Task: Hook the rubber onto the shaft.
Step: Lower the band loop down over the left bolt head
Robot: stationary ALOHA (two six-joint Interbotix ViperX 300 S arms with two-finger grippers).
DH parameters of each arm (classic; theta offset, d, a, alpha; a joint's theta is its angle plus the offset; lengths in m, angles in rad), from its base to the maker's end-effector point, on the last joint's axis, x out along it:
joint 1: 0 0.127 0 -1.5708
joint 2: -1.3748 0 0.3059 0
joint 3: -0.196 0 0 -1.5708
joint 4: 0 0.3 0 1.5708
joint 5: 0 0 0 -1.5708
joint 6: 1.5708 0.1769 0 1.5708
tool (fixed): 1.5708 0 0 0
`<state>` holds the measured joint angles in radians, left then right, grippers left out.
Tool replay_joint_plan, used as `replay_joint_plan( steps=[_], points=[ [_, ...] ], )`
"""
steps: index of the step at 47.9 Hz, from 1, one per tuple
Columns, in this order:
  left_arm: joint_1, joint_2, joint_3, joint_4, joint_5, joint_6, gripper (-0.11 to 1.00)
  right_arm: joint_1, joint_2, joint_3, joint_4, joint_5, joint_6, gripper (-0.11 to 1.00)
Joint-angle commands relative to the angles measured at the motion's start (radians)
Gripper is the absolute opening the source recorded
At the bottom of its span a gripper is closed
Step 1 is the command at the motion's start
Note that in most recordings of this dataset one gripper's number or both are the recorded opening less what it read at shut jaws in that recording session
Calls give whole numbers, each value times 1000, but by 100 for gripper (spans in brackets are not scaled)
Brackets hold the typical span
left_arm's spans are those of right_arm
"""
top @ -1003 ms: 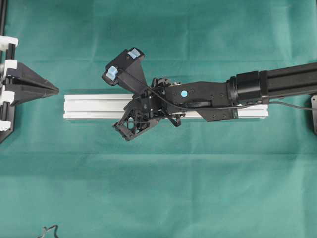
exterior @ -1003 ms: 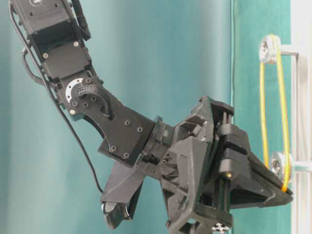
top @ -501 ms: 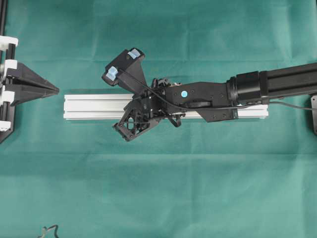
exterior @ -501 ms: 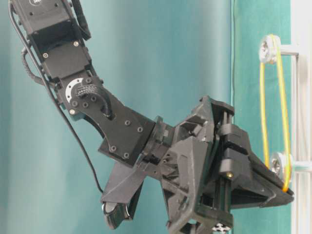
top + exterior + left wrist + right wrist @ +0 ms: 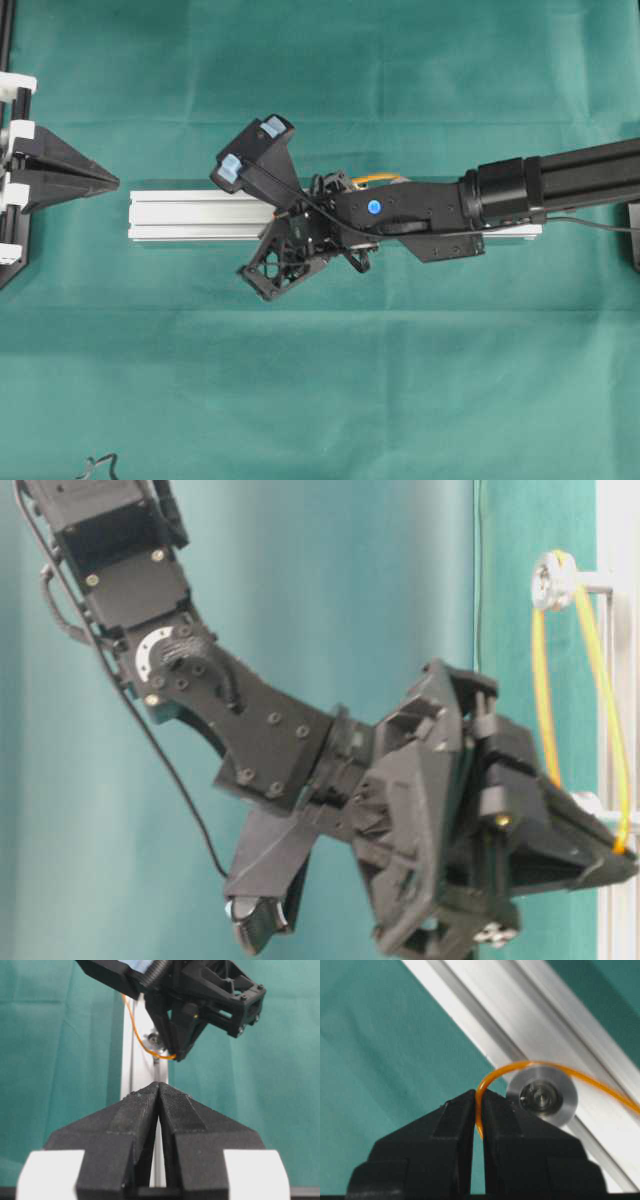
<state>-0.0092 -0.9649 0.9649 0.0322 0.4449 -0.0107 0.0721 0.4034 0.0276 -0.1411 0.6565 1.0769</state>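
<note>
The orange rubber band [image 5: 481, 1091] is pinched between the closed jaws of the right gripper [image 5: 476, 1102], just beside the silver shaft wheel [image 5: 542, 1094] that stands on the aluminium rail [image 5: 190, 216] lying across the middle of the green cloth [image 5: 320, 400]. In the table-level view the far end of the band is seen looped over a second shaft wheel [image 5: 552, 581], and the strand is stretched down along the rail to the gripper tips. In the right wrist view the held end curves around the rim of the nearer wheel, but whether it is seated in the groove cannot be told. The step in hand is judged to be the hooking of this end over that wheel. It would be done well if the band were kept taut, carried past the wheel's rim and lowered behind it before any release, since a slack or early release could let it snap back. The left gripper [image 5: 158, 1091] is closed on nothing, near the rail's left end.
</note>
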Motion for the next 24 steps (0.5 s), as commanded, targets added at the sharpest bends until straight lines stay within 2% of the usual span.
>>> replay_joint_plan(
  steps=[1,24],
  points=[
    [-3,8,-32,3,-8,0,0,18,-54,9,3,-3,3,7],
    [-3,8,-31,3,-8,0,0,31,-164,143,2,-3,0,7]
  ],
)
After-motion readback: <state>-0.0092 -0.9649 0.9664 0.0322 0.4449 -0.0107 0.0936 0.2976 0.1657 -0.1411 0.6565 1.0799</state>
